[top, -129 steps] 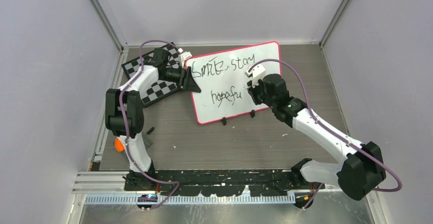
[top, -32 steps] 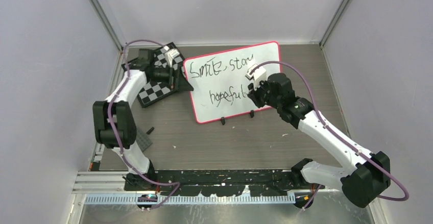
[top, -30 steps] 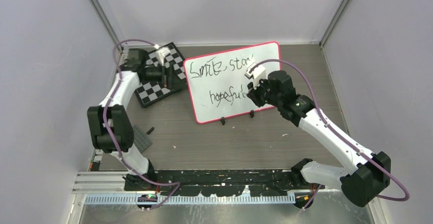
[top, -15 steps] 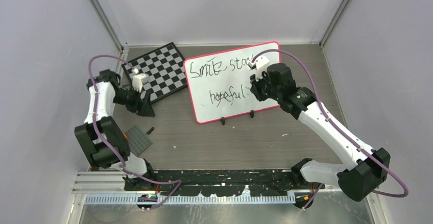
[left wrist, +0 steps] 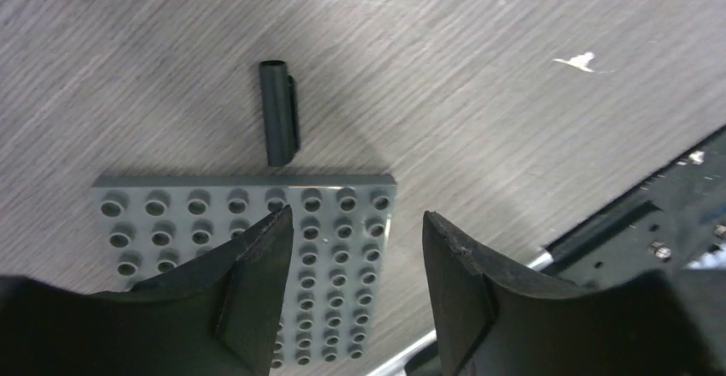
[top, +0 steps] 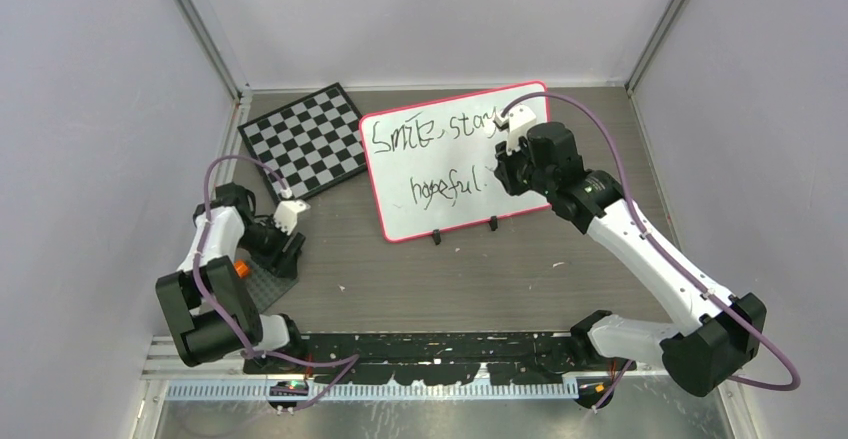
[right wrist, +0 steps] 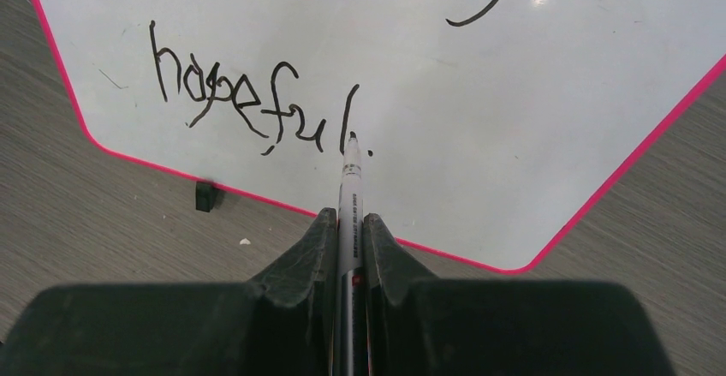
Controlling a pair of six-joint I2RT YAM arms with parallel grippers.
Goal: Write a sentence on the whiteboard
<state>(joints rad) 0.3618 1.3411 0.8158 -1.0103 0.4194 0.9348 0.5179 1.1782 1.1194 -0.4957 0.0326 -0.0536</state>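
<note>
The whiteboard (top: 520,174) with a pink-red frame lies at the back middle of the table. It also shows in the right wrist view (right wrist: 479,170). The sentence (top: 430,164) is in black marker in two lines, "Smile, stay" above "hopeful." (right wrist: 257,102). My right gripper (right wrist: 348,218) is shut on a white marker (right wrist: 350,196), its tip just off the board beside the dot after the "l". In the top view my right gripper (top: 503,164) hovers over the board's right part. My left gripper (left wrist: 355,222) is open and empty, low over a grey studded plate (left wrist: 342,230).
A black-and-white chessboard (top: 305,144) lies at the back left. A black marker cap (left wrist: 279,112) lies on the table just beyond the studded plate (top: 262,274). An orange piece (top: 241,269) shows by my left arm. The black rail (top: 440,344) runs along the near edge.
My left arm has swung from the chessboard back toward the near left, over the studded plate. My right gripper finished "hopeful." with the dot and lifted slightly toward the board's upper right.
</note>
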